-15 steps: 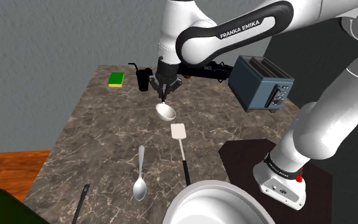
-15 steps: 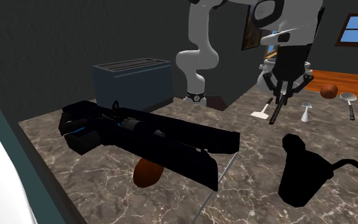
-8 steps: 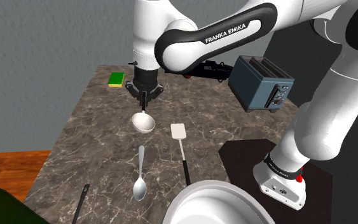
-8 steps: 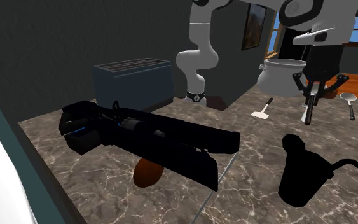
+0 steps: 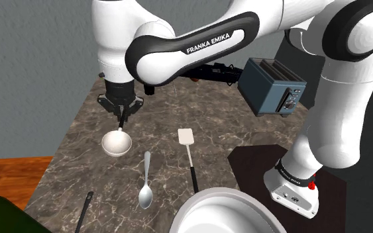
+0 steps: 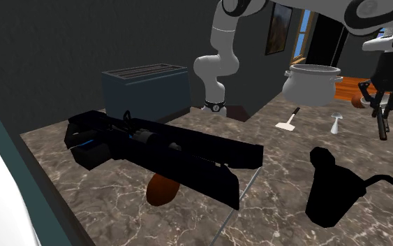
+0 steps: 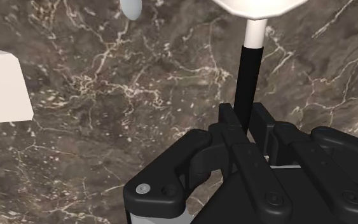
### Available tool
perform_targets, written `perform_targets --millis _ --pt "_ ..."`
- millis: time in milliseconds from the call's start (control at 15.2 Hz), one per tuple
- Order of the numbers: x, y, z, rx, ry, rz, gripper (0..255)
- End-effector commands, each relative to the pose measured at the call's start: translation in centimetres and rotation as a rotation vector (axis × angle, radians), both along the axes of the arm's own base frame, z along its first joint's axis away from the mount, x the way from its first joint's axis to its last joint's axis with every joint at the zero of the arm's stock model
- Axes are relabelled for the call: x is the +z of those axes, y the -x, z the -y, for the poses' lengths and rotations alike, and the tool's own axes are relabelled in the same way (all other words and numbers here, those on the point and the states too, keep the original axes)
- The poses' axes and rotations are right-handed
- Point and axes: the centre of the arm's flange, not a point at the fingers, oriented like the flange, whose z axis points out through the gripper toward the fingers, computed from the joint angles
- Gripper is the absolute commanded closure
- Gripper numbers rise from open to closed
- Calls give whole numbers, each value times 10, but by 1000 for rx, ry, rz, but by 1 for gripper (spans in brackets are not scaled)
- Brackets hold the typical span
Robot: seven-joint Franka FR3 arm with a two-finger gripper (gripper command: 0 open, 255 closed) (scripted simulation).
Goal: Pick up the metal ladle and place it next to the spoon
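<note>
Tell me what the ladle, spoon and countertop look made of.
The ladle: plain matte white bowl, black handle; no metallic shine, so material unclear. The spoon: grey with soft sheen, probably metal. The countertop: dark brown with pale veins, likely marble.

A dark marbled counter (image 5: 85, 165) spans the shoulder view's middle. On it lie a spoon (image 5: 145, 183) at lower centre, a spatula (image 5: 185, 137) just right of it, a toaster (image 5: 271, 86) at upper right, a pot (image 5: 224, 210) at the bottom edge, and a black handle (image 5: 85, 209) at lower left.

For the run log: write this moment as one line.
gripper: shut on ladle handle | ladle: hangs bowl-down over counter | spoon: lying on counter nearby | release: not yet
</note>
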Motion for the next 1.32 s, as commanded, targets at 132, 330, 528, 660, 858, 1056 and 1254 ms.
perform_targets --millis 132,330,528,660,858,1056,1254 --pt "1 -3 -48 -2 0 0 255" --pt "-15 -3 -48 -2 0 0 255" --pt "-31 -3 -48 -2 0 0 255" --pt "-41 -3 -48 -2 0 0 255" --pt "-57 -3 -48 -2 0 0 255" --pt "-73 -3 -48 -2 0 0 255" --pt "-89 -3 -48 -2 0 0 255"
